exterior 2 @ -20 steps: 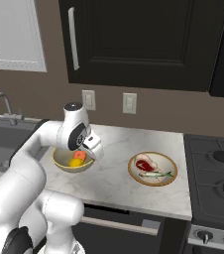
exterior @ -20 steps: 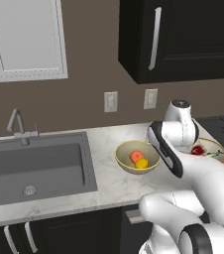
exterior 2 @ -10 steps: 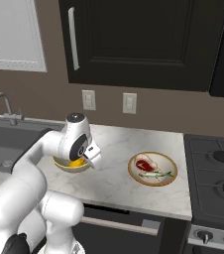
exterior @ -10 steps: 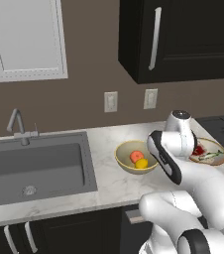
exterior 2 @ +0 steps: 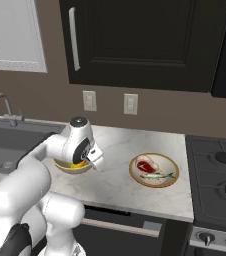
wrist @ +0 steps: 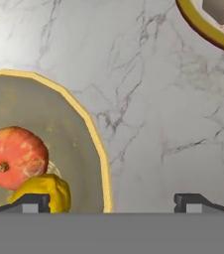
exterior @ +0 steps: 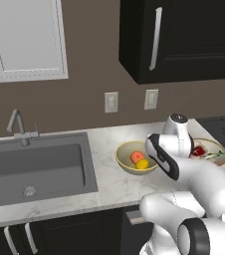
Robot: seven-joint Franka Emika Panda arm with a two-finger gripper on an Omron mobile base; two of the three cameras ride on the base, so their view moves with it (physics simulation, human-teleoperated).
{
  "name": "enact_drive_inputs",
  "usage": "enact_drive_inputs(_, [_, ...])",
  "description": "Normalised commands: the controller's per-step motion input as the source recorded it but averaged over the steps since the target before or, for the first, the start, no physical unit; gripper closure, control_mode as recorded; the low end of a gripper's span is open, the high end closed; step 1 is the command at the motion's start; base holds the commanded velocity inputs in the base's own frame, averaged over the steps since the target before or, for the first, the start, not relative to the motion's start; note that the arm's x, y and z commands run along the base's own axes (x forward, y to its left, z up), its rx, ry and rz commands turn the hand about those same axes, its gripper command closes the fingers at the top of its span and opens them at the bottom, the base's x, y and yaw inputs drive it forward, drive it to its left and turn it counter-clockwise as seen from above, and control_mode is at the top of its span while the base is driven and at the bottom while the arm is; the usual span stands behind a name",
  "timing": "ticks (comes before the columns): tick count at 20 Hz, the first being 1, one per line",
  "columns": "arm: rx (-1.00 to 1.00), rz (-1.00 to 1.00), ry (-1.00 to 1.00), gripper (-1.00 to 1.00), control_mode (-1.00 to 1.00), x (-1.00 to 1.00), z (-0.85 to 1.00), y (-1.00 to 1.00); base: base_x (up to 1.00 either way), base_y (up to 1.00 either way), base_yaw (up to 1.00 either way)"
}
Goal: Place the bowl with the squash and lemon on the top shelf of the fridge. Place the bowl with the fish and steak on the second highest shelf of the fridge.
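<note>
On the white marbled surface (exterior 2: 125,185), both the deep tan bowl (exterior: 134,158) with squash (wrist: 14,156) and lemon (wrist: 47,192) and the shallow cream dish (exterior 2: 154,170) remain unshelved; the open end effector (wrist: 111,201) straddles the bowl's rim, gripping nothing.

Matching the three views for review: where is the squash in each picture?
Left base view: squash in the deep bowl, right of centre.
Right base view: hidden behind the arm.
Hand view: squash lower left, touching the lemon.
Shared landmark: the steak dish.
</note>
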Motion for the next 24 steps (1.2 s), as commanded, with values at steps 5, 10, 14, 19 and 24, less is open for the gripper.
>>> enact_drive_inputs(5, [0.0,0.0,0.0,-1.0,-1.0,0.2,-0.18,0.0,0.0,0.0,0.0])
enact_drive_inputs(10, [0.0,0.0,0.0,-1.0,-1.0,0.18,-0.23,0.0,0.0,0.0,0.0])
enact_drive_inputs(14, [0.0,0.0,0.0,1.0,-1.0,0.14,-0.17,0.01,0.0,0.0,0.0])
enact_drive_inputs(19, [0.01,0.0,0.0,1.0,-1.0,0.15,-0.12,0.05,0.0,0.0,0.0])
enact_drive_inputs(24, [0.0,0.0,0.0,1.0,-1.0,0.0,0.0,0.0,0.0,0.0,0.0])
